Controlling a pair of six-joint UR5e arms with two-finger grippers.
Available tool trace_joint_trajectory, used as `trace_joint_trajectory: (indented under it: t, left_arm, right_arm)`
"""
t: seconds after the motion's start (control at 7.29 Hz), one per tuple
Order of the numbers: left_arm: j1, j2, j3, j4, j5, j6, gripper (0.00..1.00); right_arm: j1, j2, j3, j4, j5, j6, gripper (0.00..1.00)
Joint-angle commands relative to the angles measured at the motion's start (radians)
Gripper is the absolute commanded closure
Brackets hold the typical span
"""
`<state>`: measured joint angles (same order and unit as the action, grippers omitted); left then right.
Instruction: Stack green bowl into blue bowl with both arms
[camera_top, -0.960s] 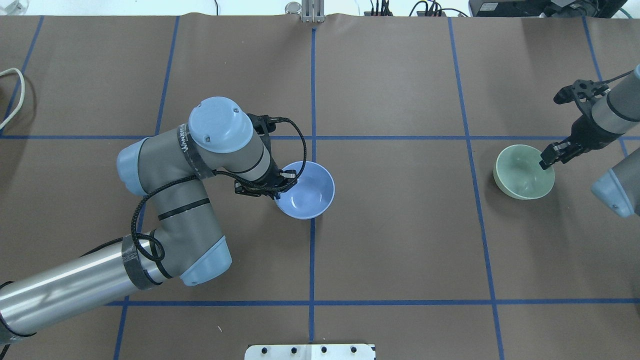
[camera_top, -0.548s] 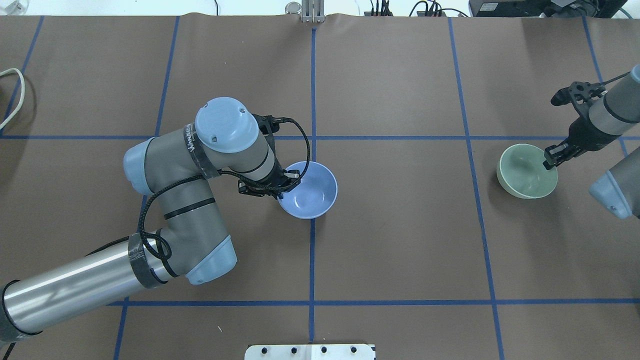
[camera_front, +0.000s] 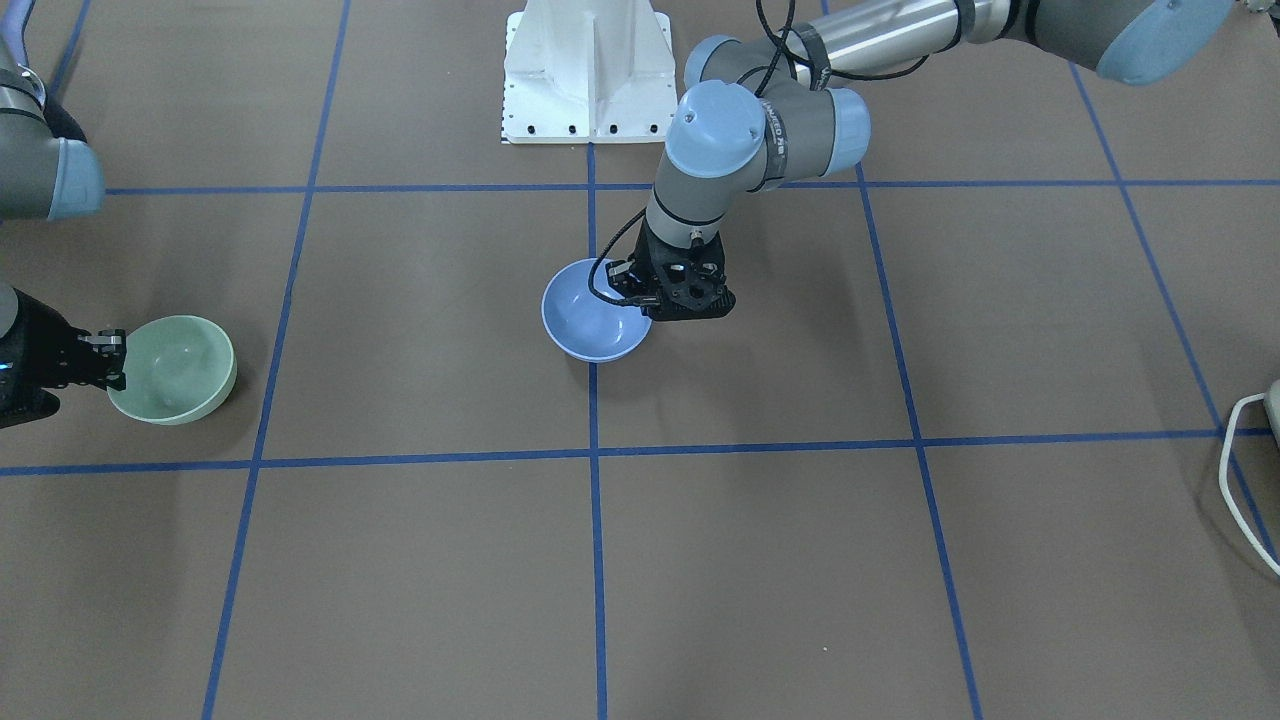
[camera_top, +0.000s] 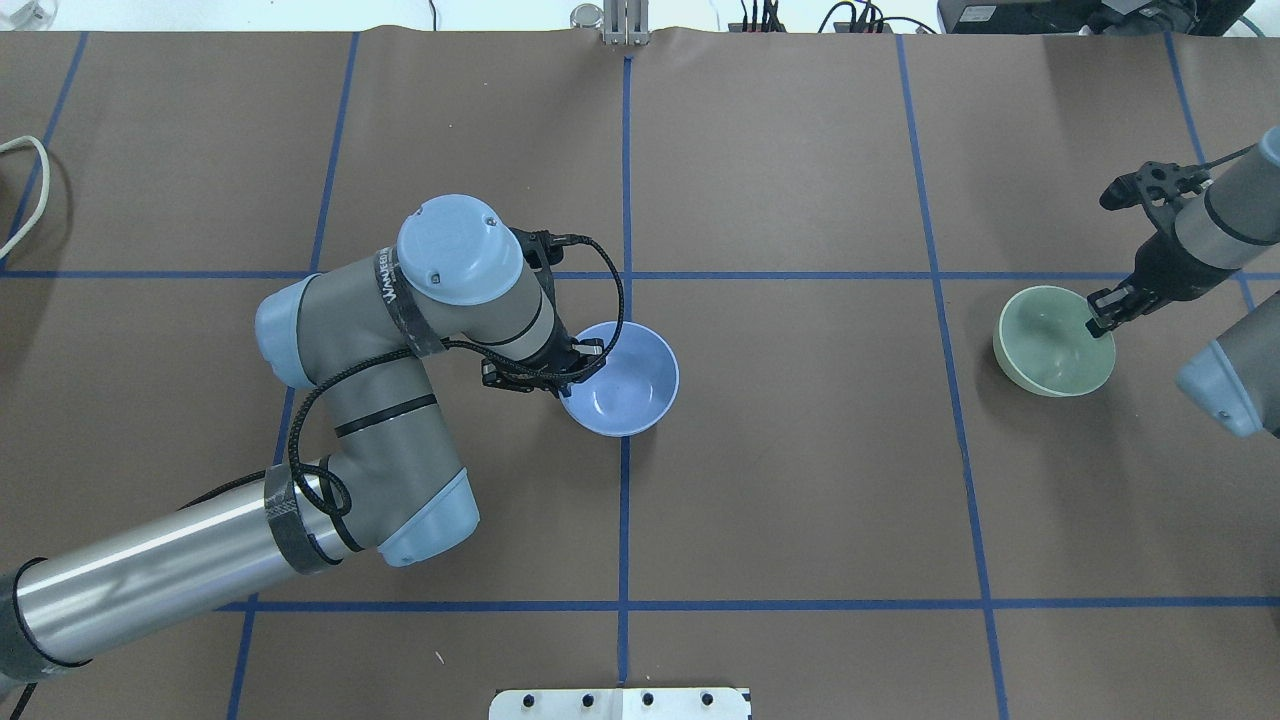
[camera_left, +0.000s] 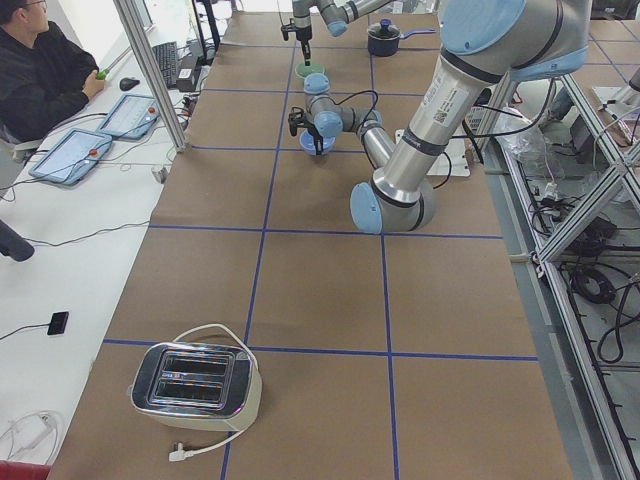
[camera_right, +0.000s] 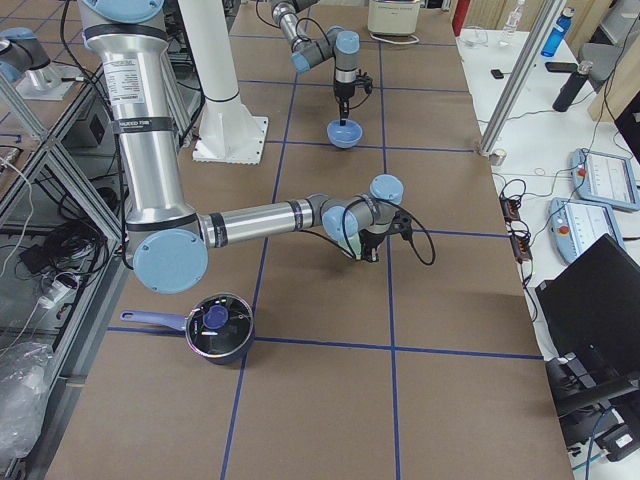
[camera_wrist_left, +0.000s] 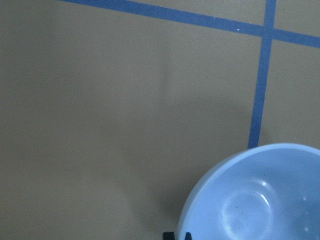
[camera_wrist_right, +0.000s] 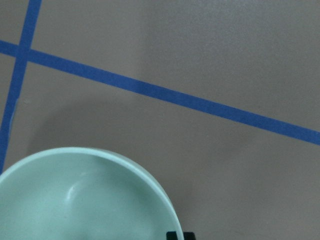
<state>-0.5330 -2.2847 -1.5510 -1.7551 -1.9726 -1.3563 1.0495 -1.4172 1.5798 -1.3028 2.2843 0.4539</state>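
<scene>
The blue bowl (camera_top: 622, 380) is near the table's middle, on the centre tape line; it also shows in the front view (camera_front: 592, 322) and the left wrist view (camera_wrist_left: 260, 200). My left gripper (camera_top: 575, 366) is shut on its near-left rim. The green bowl (camera_top: 1050, 342) is at the far right of the overhead view, and shows in the front view (camera_front: 175, 368) and the right wrist view (camera_wrist_right: 85, 200). My right gripper (camera_top: 1100, 320) is shut on its right rim. The bowls are far apart.
A white base pedestal (camera_front: 587, 70) stands at the robot's side. A white cable (camera_top: 25, 190) lies at the left table edge. A toaster (camera_left: 195, 380) stands at the left end, a dark pot (camera_right: 218, 325) at the right end. An operator (camera_left: 40, 70) sits beside the table.
My left arm has carried the blue bowl a little to the right. My right gripper and the green bowl shifted slightly right and away early on, then barely moved.
</scene>
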Motion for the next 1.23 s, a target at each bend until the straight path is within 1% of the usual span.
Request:
trace_joint_trajectory:
  t: [0.0,0.41,0.55,0.69,0.82,0.96,1.1]
  left_arm:
    - [0.011,-0.021,0.02,0.0,0.012,-0.001,1.0]
    - [0.013,-0.021,0.028,-0.015,0.033,0.0,1.0]
    - [0.015,-0.012,0.028,-0.042,0.034,0.008,0.85]
    - [0.015,-0.007,0.026,-0.046,0.032,0.012,0.33]
    - [0.013,-0.007,0.014,-0.043,0.032,0.013,0.03]
    - [0.007,0.014,-0.029,-0.035,0.024,0.016,0.02]
    - [-0.025,0.089,-0.125,-0.032,0.018,0.066,0.02]
  right_arm:
    - [0.001,0.038,0.037,-0.009,0.007,0.054,1.0]
    - [0.001,0.08,0.045,-0.015,0.014,0.1,1.0]
    - [0.001,0.084,0.046,-0.015,0.014,0.11,1.0]
    - [0.001,0.096,0.046,-0.016,0.014,0.121,1.0]
    - [0.001,0.109,0.045,-0.016,0.015,0.132,1.0]
    - [0.001,0.132,0.048,-0.015,0.03,0.178,1.0]
    - [0.001,0.164,0.055,-0.015,0.05,0.248,1.0]
